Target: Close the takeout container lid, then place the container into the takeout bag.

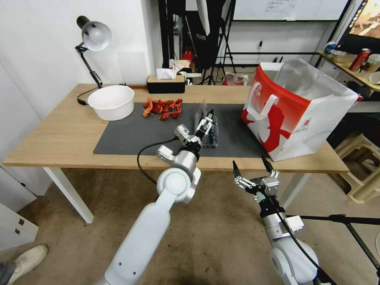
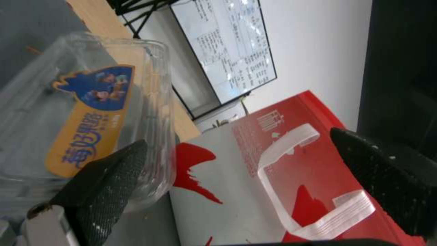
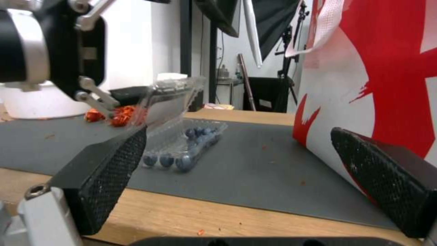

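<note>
The left gripper (image 1: 206, 122) reaches out over the dark mat (image 1: 126, 138) on the counter (image 1: 63, 134), its fingers spread apart, right up against the lid (image 1: 202, 112) of the takeout container (image 1: 211, 136). That lid stands raised, nearly upright, with one black finger (image 2: 107, 181) pressed against its clear plastic just beside the orange and blue sticker (image 2: 91, 119). The tray half lies flat on the mat under and just past the gripper, dark blue berries (image 3: 182, 155) lined up inside it. To the gripper's right, on the far end of the mat, stands the takeout bag (image 1: 295, 109), upright and open at the top. The right gripper (image 1: 253, 168) hangs released in front of the counter edge, below the bag and well short of the container, holding nothing.
</note>
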